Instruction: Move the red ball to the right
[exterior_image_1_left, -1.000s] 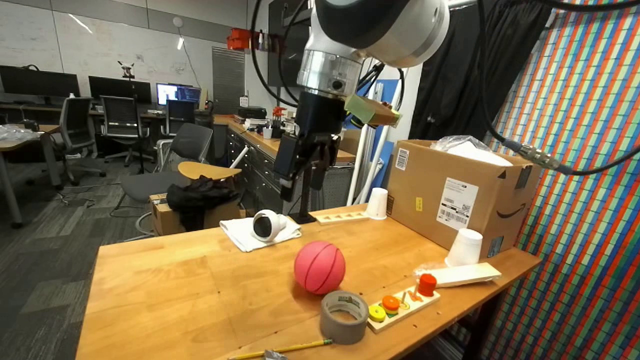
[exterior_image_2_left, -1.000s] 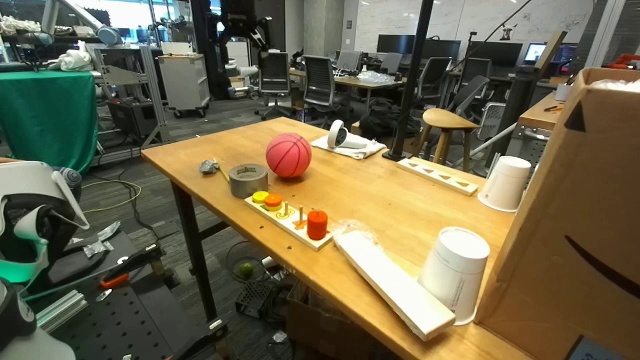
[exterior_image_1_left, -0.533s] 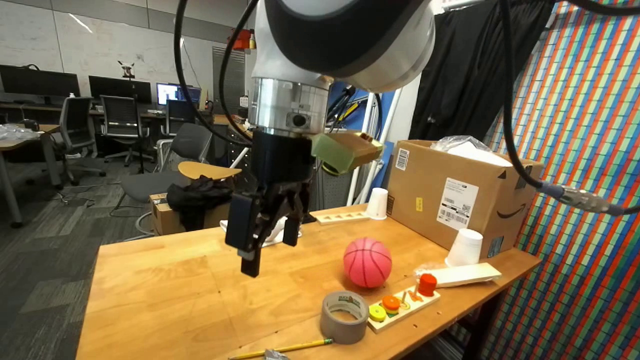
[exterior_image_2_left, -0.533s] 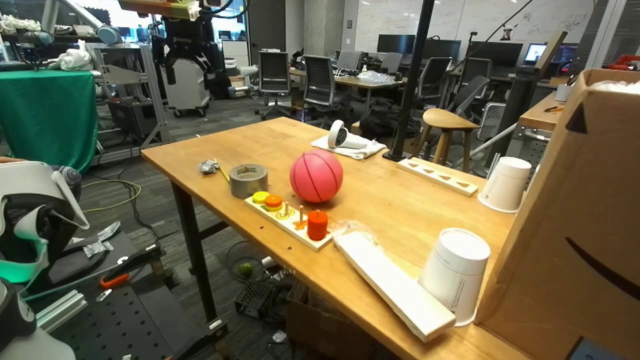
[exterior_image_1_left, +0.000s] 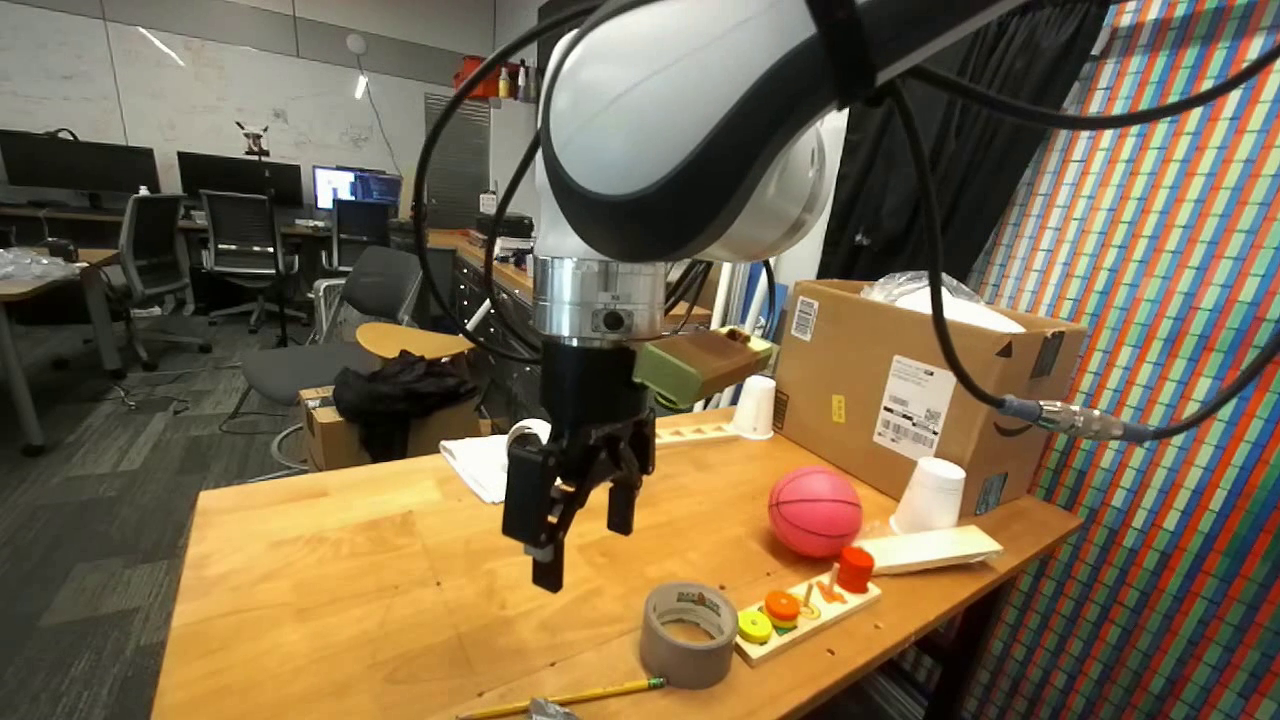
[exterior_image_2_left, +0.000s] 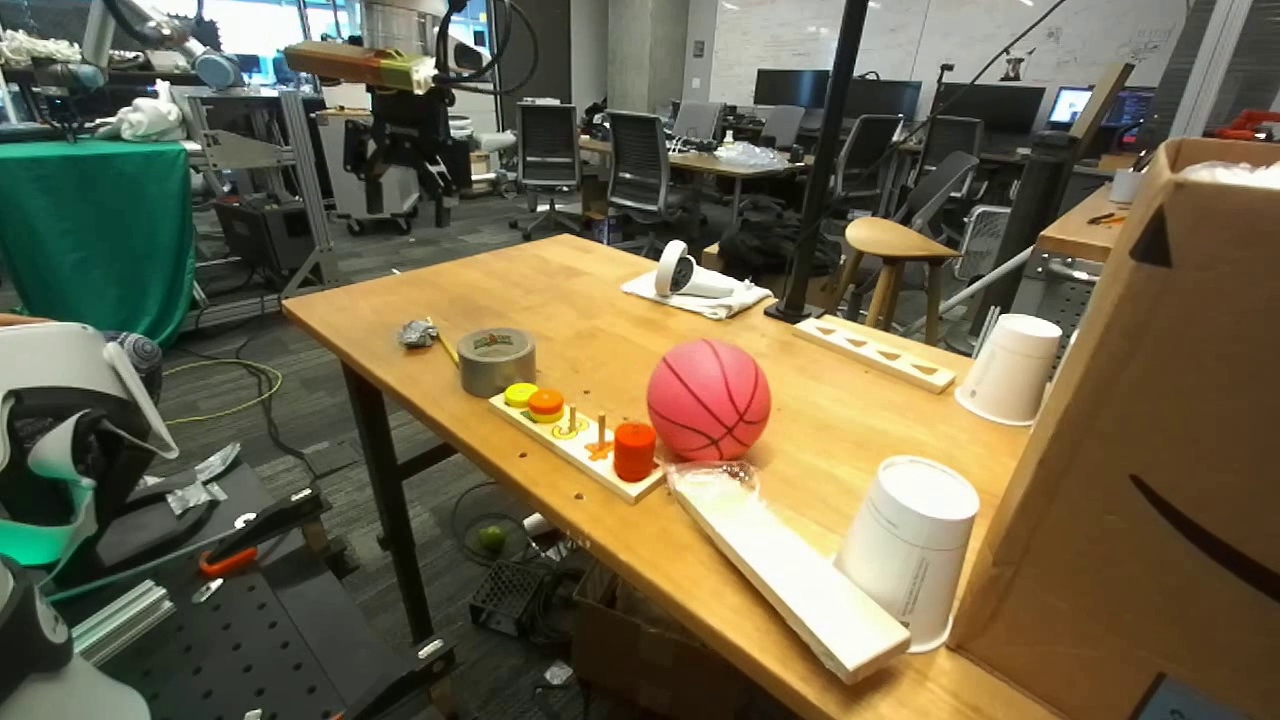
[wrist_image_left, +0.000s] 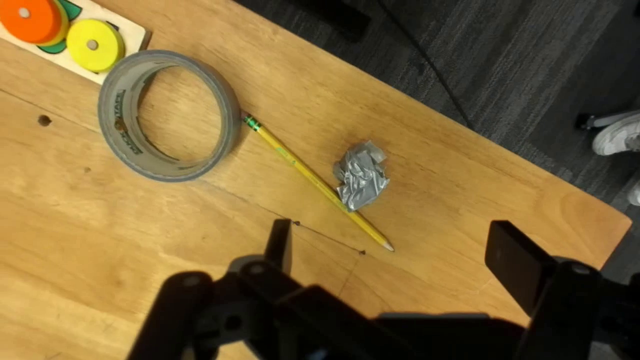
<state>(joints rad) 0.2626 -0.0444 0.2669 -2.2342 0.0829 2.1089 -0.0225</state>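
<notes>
Pincer hung gaping and empty over the counter, prob parked clear so the red ball, way right of it in an exterior view, could roll free.

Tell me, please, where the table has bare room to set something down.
The widest bare patch lies between the white cloth, the tape roll and the pencil, though the open gripper hangs over part of it. Another separates the red ball from the slotted strip. It is crowded around the peg toy, plank and the cup beside it.
</notes>
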